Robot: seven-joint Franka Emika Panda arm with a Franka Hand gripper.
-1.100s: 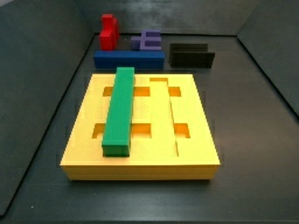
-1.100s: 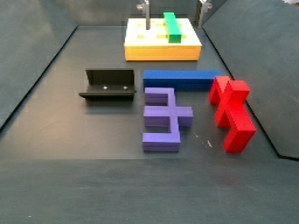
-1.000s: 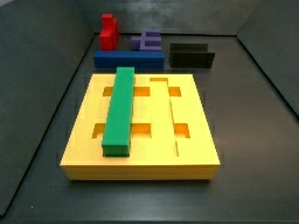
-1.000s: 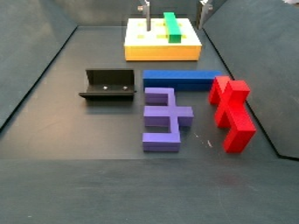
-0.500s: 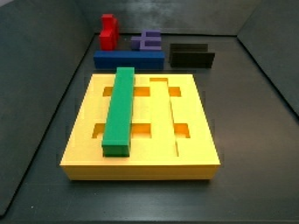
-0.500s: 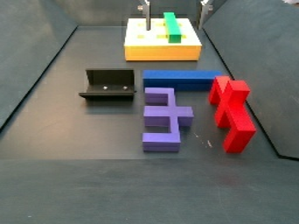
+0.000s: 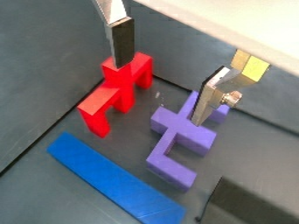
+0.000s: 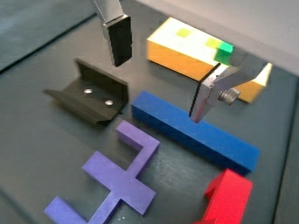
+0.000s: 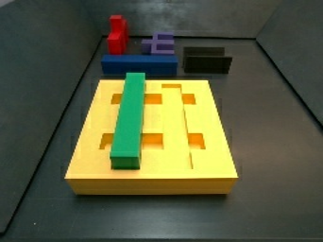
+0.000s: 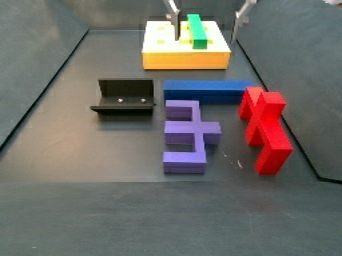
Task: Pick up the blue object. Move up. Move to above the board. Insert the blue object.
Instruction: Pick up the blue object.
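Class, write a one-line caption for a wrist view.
Open gripper hovers empty above the blue bar lying on the floor.

Tool (image 10: pixel 207 10) cut off by frame edge

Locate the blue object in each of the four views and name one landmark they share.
Wrist view: the blue object lies on the floor below the open gripper.
Wrist view: blue object, between fixture and red piece.
Side view: blue object, behind the board.
Side view: blue object, mid-picture.
Shared landmark: purple E-block.
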